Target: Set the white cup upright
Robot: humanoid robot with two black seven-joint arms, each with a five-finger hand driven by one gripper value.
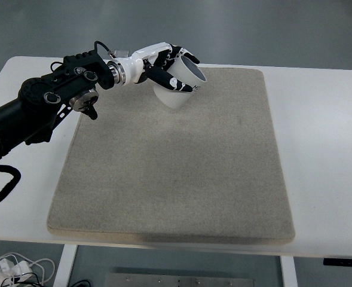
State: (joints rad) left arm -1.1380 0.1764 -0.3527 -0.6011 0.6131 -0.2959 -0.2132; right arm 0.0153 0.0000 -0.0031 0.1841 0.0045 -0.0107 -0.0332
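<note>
White cup [180, 85] tilted in left hand [162, 64] above mat [181, 173].

Black jointed left arm [50, 95], silver wrist ring, white-and-black robot hand [164, 63].

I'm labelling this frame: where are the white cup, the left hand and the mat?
white cup [177, 94]: head view, on its lower outer wall.
left hand [162, 64]: head view, on the hand's middle, gripping the cup.
mat [181, 179]: head view, on its bare centre.
</note>
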